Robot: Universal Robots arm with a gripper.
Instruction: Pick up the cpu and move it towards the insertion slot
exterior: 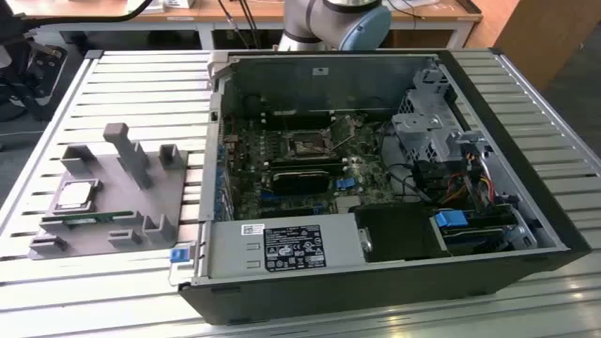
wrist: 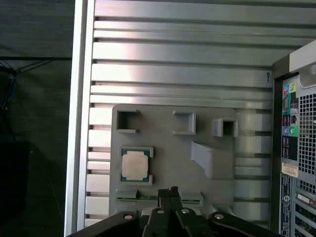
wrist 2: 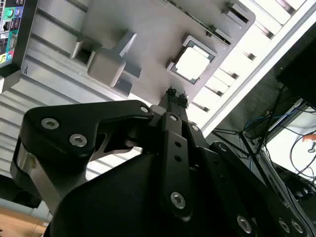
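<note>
I am at the pick-up step, and it is not yet done. The pincer (wrist: 170,191) hangs above the grey holder (wrist: 163,143), clearly apart from it. Its two fingers are pressed together with nothing between them. The cpu (wrist: 135,165) lies flat in a square pocket of the holder, shiny side up, untouched. In the first wrist view the pincer's tip is near this pocket but to one side of it, over the holder's edge. In my judgement, the grasp calls for the fingers to spread wider than the chip, to stand centred over the pocket, and to come down straight, because the pocket's low walls leave little room beside the chip's rim.

Around it, the slatted worktop (exterior: 141,91) carries everything. The open computer case (exterior: 376,289) stands just beside the holder, on the exterior view's right of it. The insertion slot (exterior: 308,146) is inside the case, well apart from the holder, so none of the carry is done.

On the holder an upright post (exterior: 131,158) rises between the cpu's pocket and the case. I think it could block a low path toward the slot. A green memory stick (exterior: 89,219) lies in a groove at the holder's edge, just beside the pocket. It is close enough to be caught by mistake.
</note>
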